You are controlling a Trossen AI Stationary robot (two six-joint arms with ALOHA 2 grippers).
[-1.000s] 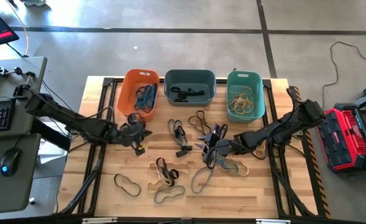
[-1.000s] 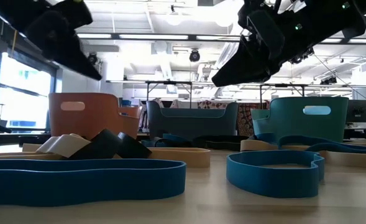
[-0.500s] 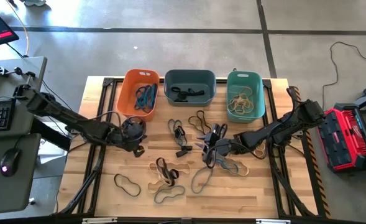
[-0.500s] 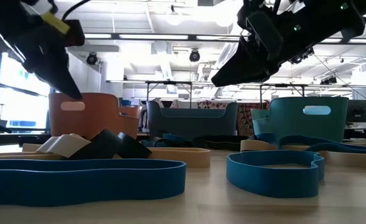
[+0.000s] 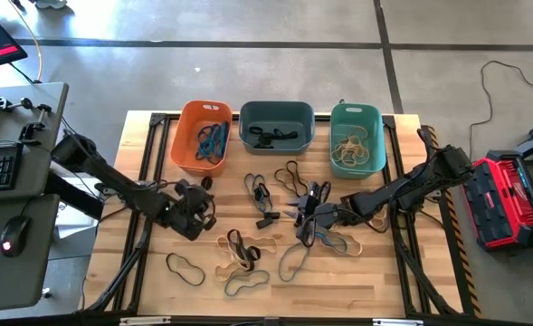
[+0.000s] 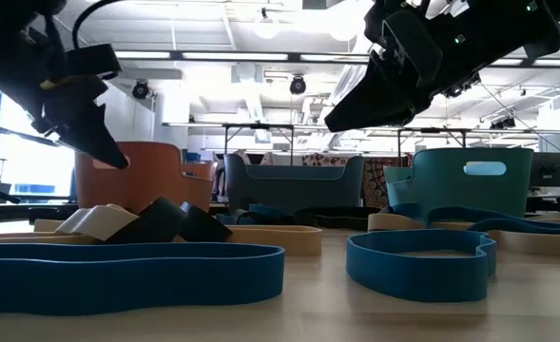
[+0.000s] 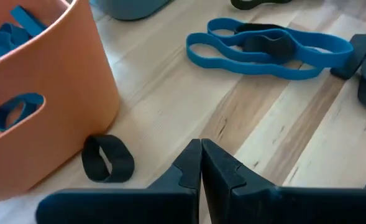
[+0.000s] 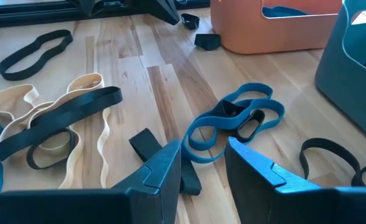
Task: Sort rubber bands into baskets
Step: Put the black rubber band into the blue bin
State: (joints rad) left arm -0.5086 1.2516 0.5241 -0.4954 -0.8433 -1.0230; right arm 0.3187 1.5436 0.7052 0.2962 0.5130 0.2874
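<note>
Three baskets stand in a row at the far edge: orange, slate blue-grey and teal, each holding rubber bands. Blue, black and tan rubber bands lie loose on the wooden table. One small black band lies beside the orange basket. My left gripper hovers shut over bare wood near that band, holding nothing. My right gripper hangs open above a tangle of blue and black bands at mid-table, clear of them.
More bands lie toward the near edge: a black loop, a tan and black pair, blue-grey loops. A desk with keyboard and mouse stands left of the table, and a red case lies on the floor at the right.
My left gripper has sunk toward the table and drifted toward its near edge, rolling about its own axis, and has stayed shut. My right gripper has kept still.
</note>
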